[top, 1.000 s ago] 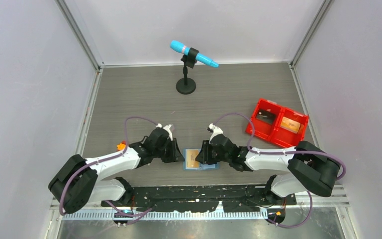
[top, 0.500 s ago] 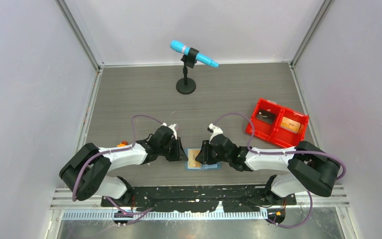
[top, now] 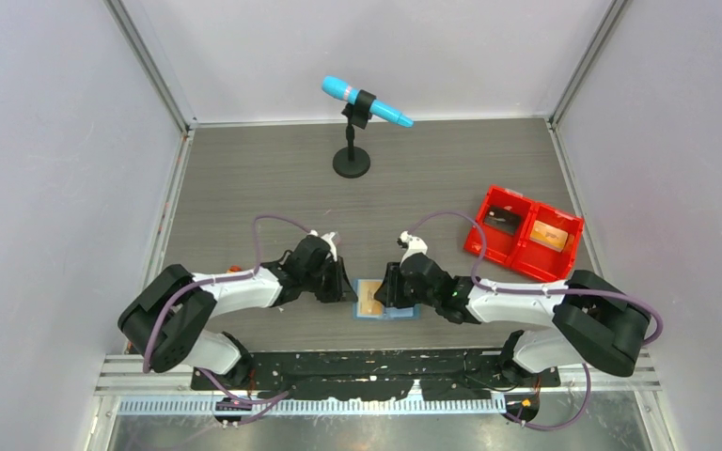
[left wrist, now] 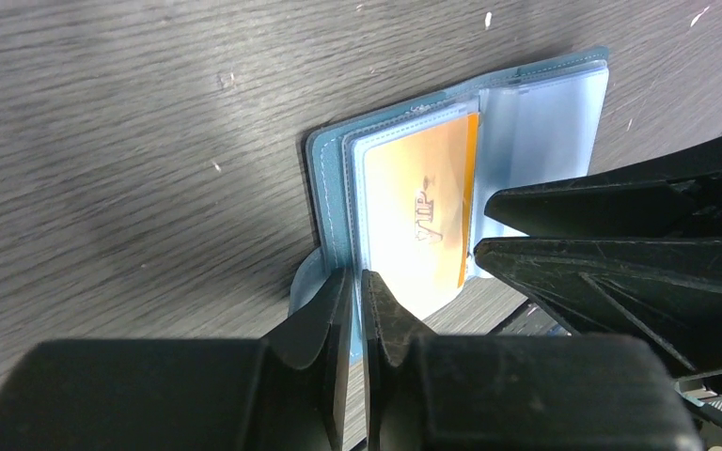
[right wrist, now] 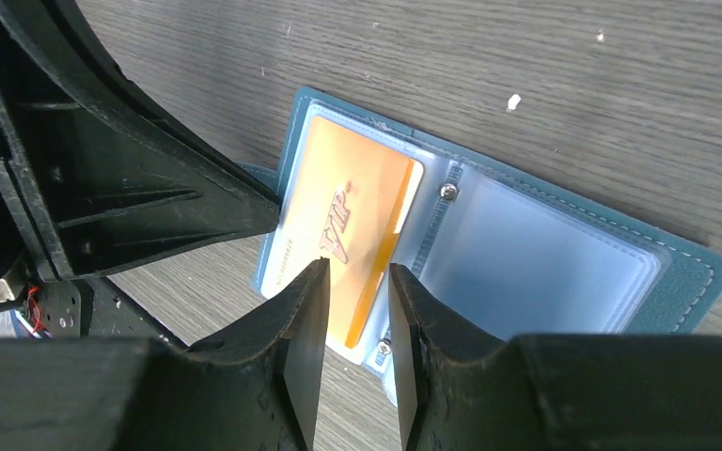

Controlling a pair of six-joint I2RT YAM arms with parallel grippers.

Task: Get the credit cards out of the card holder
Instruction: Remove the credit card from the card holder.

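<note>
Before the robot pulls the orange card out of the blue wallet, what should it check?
1. Card holder lying open on the table: ok.
2. Orange card showing in its clear pocket: ok.
3. Right end effector open, with its fingertips over the card's edge: ok.
4. Card pinched between those fingertips: not ok, not yet.
5. Left end effector holding the card holder's edge down: cannot tell. Its fingers are nearly together there.
</note>
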